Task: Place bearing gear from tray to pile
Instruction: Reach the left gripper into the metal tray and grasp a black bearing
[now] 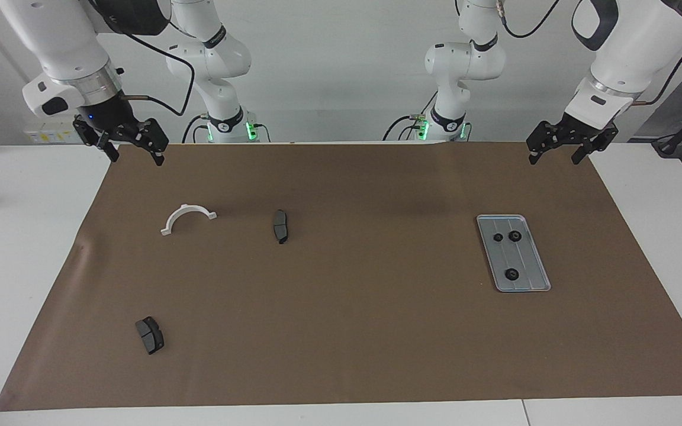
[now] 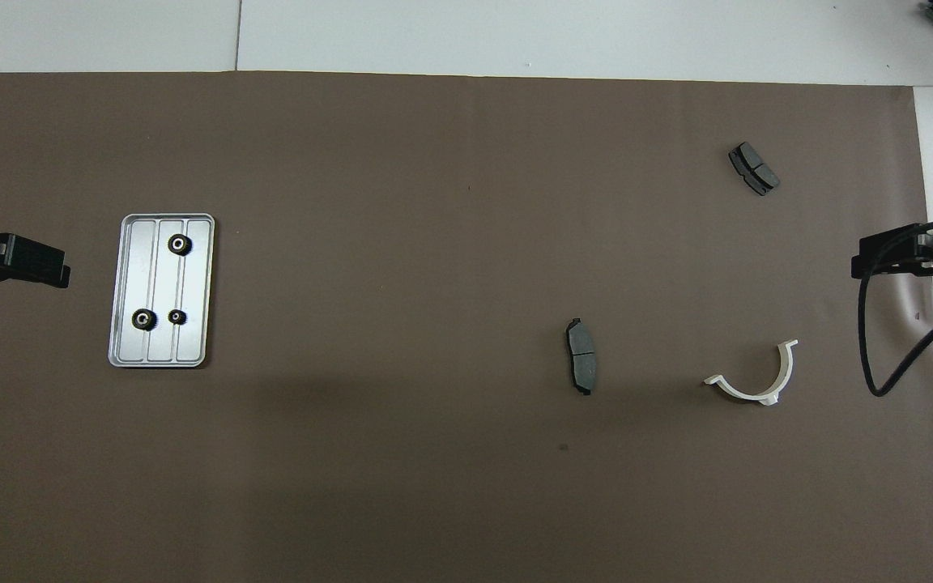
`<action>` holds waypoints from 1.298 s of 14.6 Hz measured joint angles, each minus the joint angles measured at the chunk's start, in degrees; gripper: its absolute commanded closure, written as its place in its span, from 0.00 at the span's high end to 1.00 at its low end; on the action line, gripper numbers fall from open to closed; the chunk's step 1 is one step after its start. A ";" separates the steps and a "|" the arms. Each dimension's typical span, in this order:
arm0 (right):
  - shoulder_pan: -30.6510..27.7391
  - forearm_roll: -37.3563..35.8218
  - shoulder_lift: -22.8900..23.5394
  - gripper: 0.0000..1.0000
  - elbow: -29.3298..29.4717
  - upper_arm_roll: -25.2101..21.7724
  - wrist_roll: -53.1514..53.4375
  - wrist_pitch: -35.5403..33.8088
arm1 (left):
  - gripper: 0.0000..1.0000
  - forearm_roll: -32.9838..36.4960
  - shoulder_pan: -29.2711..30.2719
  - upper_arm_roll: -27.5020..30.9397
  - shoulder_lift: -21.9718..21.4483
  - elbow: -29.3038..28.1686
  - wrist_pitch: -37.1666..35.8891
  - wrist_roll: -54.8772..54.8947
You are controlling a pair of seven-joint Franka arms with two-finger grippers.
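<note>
1. facing view: the tray (image 1: 528,278) lay at the right of the frame on the brown mat (image 1: 347,331), holding three dark bearing gears: two side by side at its upper end (image 1: 515,236) (image 1: 498,237) and one at its lower end (image 1: 512,273). the left tool (image 1: 556,152) hung at the upper right with its fingers apart and nothing between them, above the mat's upper edge. the right tool (image 1: 134,152) hung at the upper left, likewise spread and empty; both arms waited.

2. the gears looked small and low, so a descent slightly off centre could have pinched the tray's ridges or nudged the tray instead of taking a gear. the two neighbours sat close together, so the fingers might have knocked the second one.

3. overhead view: the tray sat at centre left. the pile, a white bracket (image 2: 758,380) and two brake pads (image 2: 581,366) (image 2: 754,168), lay scattered at the right, well apart from it. a long carry risked a weakly held gear dropping and rolling across the surface.

4. no brand, label or writing could be read in either view.
</note>
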 measured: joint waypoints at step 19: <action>0.00 0.00 0.00 1.00 0.00 0.00 0.00 0.00 | 1.00 -0.10 -0.11 -0.33 -5.73 -18.91 18.49 -0.14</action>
